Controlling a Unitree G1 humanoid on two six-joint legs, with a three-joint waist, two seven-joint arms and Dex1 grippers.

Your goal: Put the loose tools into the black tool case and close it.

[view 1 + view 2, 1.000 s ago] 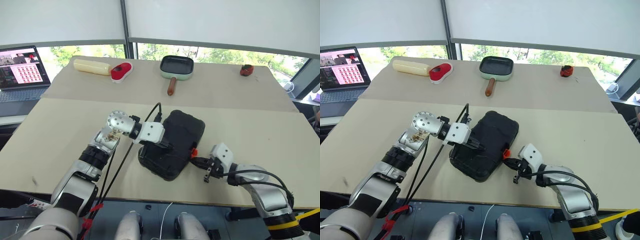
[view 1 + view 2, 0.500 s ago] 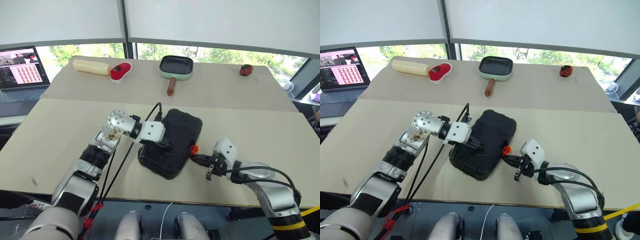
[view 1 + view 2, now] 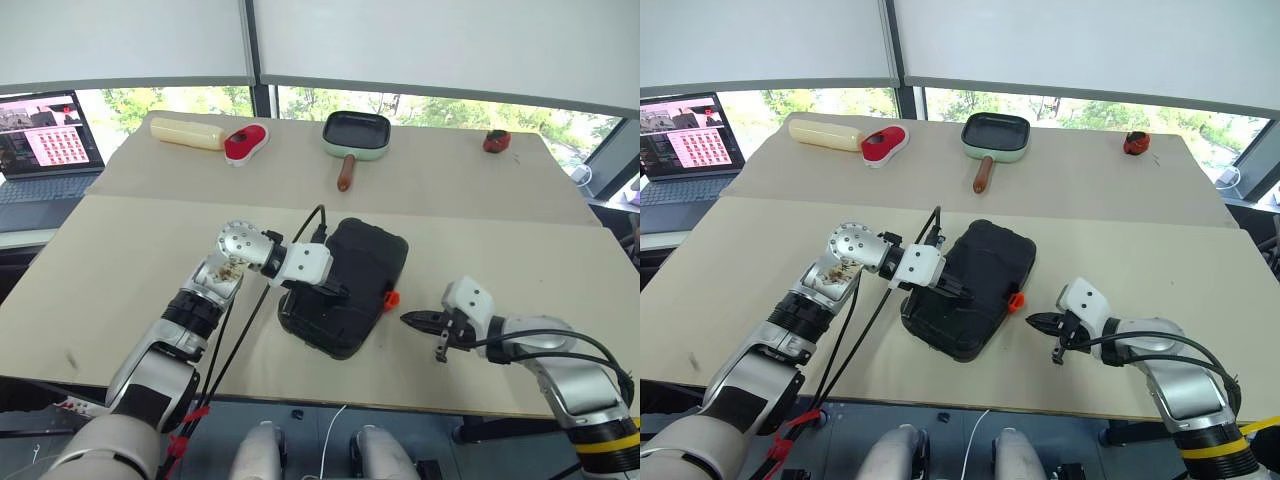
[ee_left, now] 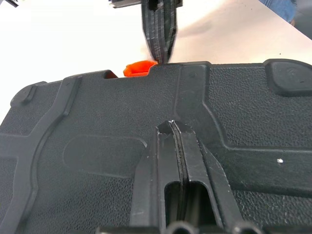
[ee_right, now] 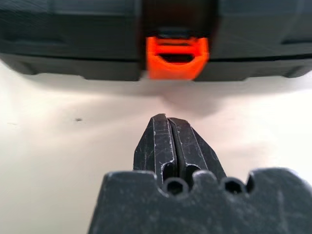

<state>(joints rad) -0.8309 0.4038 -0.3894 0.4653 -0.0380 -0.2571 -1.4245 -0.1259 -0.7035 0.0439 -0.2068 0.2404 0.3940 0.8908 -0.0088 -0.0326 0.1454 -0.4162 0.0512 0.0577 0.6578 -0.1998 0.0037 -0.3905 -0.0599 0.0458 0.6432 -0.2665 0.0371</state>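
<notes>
Left gripper (image 3: 338, 294): fingers pressed together, holding nothing, tips resting on the lid of the black tool case (image 3: 350, 262). Case lies closed near the table's (image 3: 130, 250) front edge, between both grippers. Orange latch (image 3: 391, 298) faces the right gripper (image 3: 412, 319), fingers together, empty, just beside the latch, not touching.

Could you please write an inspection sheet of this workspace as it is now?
Surface: beige table, two boards.
Job's things: black tool case closed; orange latch faces the right gripper.
Clutter: green frying pan, cream cylinder, red-white object, small red object.
Grippers: left gripper shut, resting on the case lid; right gripper shut, apart from the latch.
Cables: black cables along the left arm.
Surroundings: laptop, windows.
</notes>
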